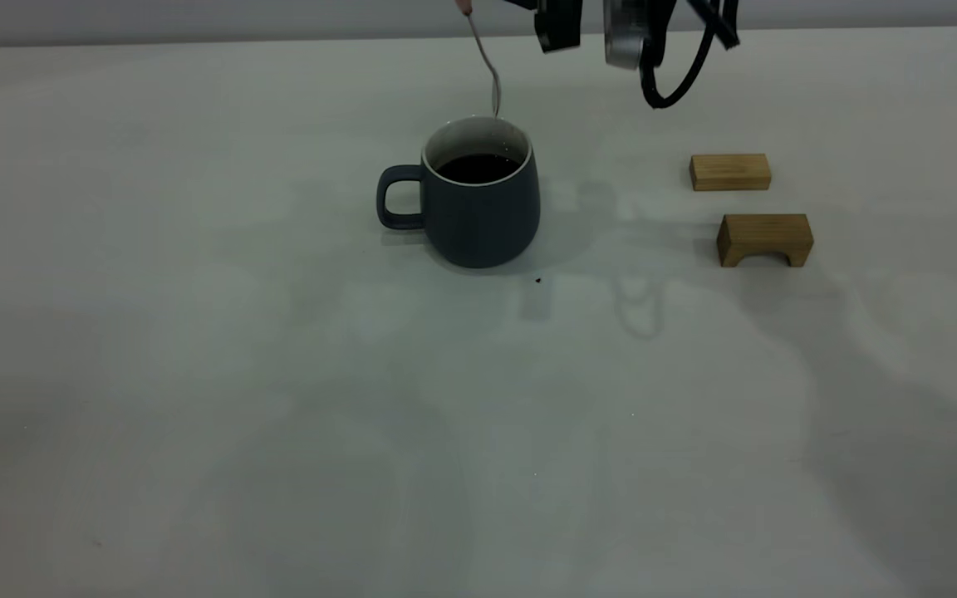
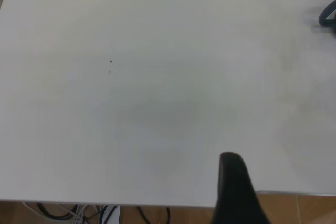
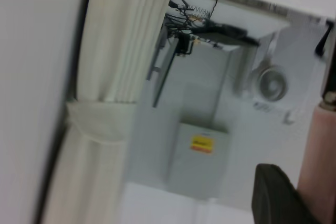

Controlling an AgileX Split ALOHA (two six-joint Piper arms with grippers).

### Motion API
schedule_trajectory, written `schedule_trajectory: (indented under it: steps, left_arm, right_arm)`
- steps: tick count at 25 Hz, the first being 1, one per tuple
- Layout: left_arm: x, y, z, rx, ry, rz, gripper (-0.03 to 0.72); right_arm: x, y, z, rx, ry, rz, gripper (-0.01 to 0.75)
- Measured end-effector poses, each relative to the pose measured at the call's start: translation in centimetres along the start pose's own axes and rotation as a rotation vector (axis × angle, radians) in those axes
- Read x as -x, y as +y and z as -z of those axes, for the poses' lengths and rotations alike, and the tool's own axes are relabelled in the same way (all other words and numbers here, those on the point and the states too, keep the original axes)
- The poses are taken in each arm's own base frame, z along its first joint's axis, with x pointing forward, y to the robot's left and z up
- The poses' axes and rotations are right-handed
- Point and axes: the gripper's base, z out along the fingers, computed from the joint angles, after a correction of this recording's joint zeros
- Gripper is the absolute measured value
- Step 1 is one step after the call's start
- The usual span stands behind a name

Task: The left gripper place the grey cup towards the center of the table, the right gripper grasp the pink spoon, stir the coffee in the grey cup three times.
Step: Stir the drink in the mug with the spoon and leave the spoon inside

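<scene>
Left gripper: one dark finger shows in the left wrist view, over the near table edge; its spread cannot be told and it holds nothing visible. It does not appear in the exterior view.
Grey cup: upright near the table's centre, handle pointing to the exterior view's left; a sliver of that handle shows at the edge of the left wrist view.
Coffee: dark, flat surface, well below the white rim.
Pink spoon: hangs above the cup's far rim, nearly upright, slightly tilted; only the metal neck and bowl plus a bit of pink handle show, and the bowl tip sits at or just above the rim — clear of the liquid. In the right wrist view the pink handle runs beside a dark finger.
Right gripper: at the top edge of the exterior view, right of the spoon, with a silver-grey box and looping black cable; the spoon is carried aloft, so the fingers are clenched on its handle, though the contact itself is cut off.
Wooden blocks: a plain block and an arched block lie right of the cup, well apart from it.
Table: pale, plain — a small dark speck just in front of the cup.
Room: the right wrist view shows a white curtain and a grey box with a yellow label.
</scene>
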Motion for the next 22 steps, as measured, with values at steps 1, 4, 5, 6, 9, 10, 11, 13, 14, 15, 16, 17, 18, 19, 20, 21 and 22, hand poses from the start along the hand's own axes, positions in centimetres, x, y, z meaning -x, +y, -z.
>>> schedule_trajectory:
  steps: [1,4,5,6,9,10,11,13,14,15,16,17,18,19,20,21,22]
  left_arm:
    - [0.0,0.0,0.0,0.0,0.0,0.0,0.528]
    - [0.0,0.0,0.0,0.0,0.0,0.0,0.528]
    - [0.0,0.0,0.0,0.0,0.0,0.0,0.528]
    - [0.0,0.0,0.0,0.0,0.0,0.0,0.528]
    - [0.0,0.0,0.0,0.0,0.0,0.0,0.528]
    - [0.0,0.0,0.0,0.0,0.0,0.0,0.528]
    - [0.0,0.0,0.0,0.0,0.0,0.0,0.528]
    - [0.0,0.0,0.0,0.0,0.0,0.0,0.528]
    - [0.0,0.0,0.0,0.0,0.0,0.0,0.528]
    - [0.0,0.0,0.0,0.0,0.0,0.0,0.528]
    - [0.0,0.0,0.0,0.0,0.0,0.0,0.528]
    - [0.0,0.0,0.0,0.0,0.0,0.0,0.528]
    - [0.0,0.0,0.0,0.0,0.0,0.0,0.528]
    - [0.0,0.0,0.0,0.0,0.0,0.0,0.528]
    - [0.0,0.0,0.0,0.0,0.0,0.0,0.528]
    - [0.0,0.0,0.0,0.0,0.0,0.0,0.528]
    - [0.0,0.0,0.0,0.0,0.0,0.0,0.528]
  right_arm:
    - [0.0,0.1,0.0,0.001,-0.001,-0.022,0.13]
    - [0.4,0.4,-0.3,0.008,-0.004,-0.047,0.13]
    - [0.8,0.6,-0.6,0.008,-0.001,-0.049,0.13]
    - [1.4,0.8,-1.0,0.008,0.0,-0.05,0.13]
    - [4.0,0.8,-1.9,0.006,-0.02,-0.074,0.13]
    - [4.9,0.6,-2.2,0.007,-0.038,-0.088,0.13]
    - [5.8,0.3,-2.2,0.01,-0.062,-0.102,0.13]
    - [7.2,0.0,-2.1,0.01,-0.111,-0.114,0.13]
    - [7.7,0.1,-1.9,0.014,-0.136,-0.112,0.13]
    - [7.8,0.2,-1.7,0.019,-0.146,-0.111,0.13]
    - [7.9,0.2,-1.7,0.02,-0.147,-0.112,0.13]
    - [7.9,0.2,-1.7,0.02,-0.147,-0.113,0.13]
    - [7.8,0.0,-1.9,0.016,-0.137,-0.117,0.13]
    - [7.8,-0.2,-2.1,0.012,-0.123,-0.126,0.13]
    - [7.8,-0.4,-2.4,0.003,-0.101,-0.135,0.13]
    - [7.8,-0.8,-2.9,-0.014,-0.079,-0.14,0.13]
    - [7.8,-1.0,-3.3,-0.027,-0.062,-0.147,0.13]
